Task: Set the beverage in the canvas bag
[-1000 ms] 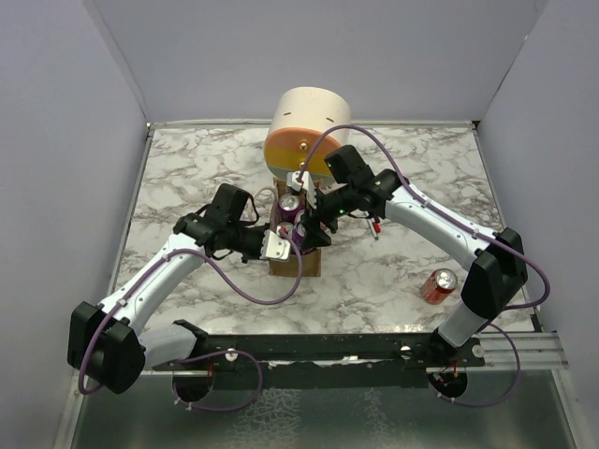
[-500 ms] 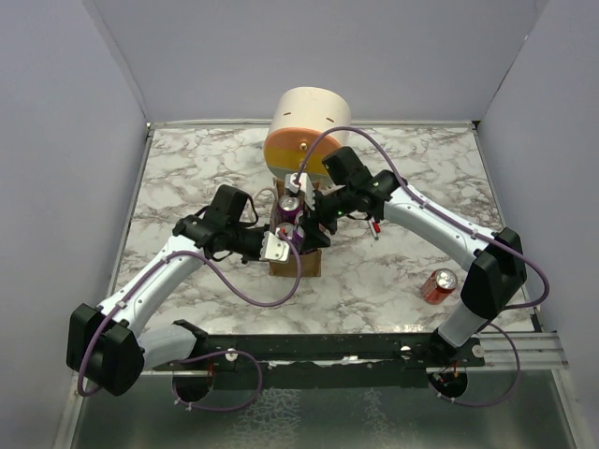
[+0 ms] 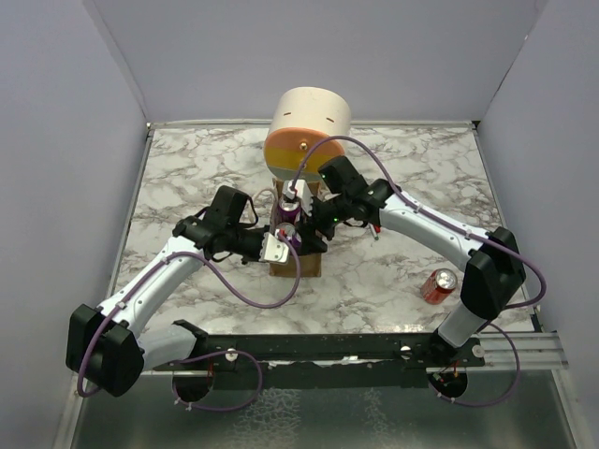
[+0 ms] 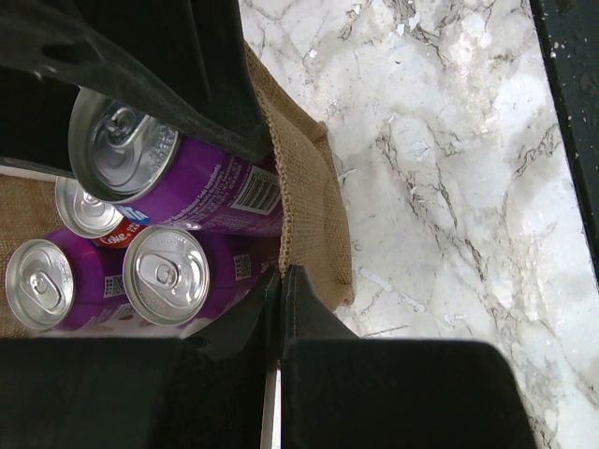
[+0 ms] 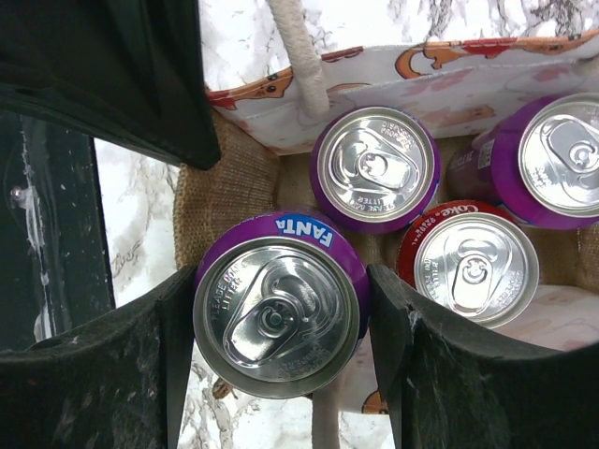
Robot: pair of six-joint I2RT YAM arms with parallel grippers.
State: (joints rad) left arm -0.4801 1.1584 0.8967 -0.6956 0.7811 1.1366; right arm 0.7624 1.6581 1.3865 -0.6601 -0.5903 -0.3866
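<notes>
The tan canvas bag [image 3: 301, 260] stands mid-table and holds two purple cans [image 5: 374, 166] and a red Coke can [image 5: 468, 267]. My right gripper [image 5: 279, 313] is shut on a purple Fanta can [image 5: 276, 281], upright, just above the bag's opening at one edge. It also shows in the top view [image 3: 290, 208]. My left gripper [image 4: 281, 281] is shut on the bag's burlap rim [image 4: 304, 187] and holds that side. A cream cord handle [image 5: 299, 56] crosses the bag's rim.
A large cream cylinder with orange-yellow fronts [image 3: 307, 131] stands right behind the bag. A red can [image 3: 439, 284] stands on the marble table [image 3: 393, 271] at the right, near the right arm's base. Grey walls enclose the table.
My right gripper has moved lower with the purple can, closer to the bag's opening. The left gripper stays on the bag's rim.
</notes>
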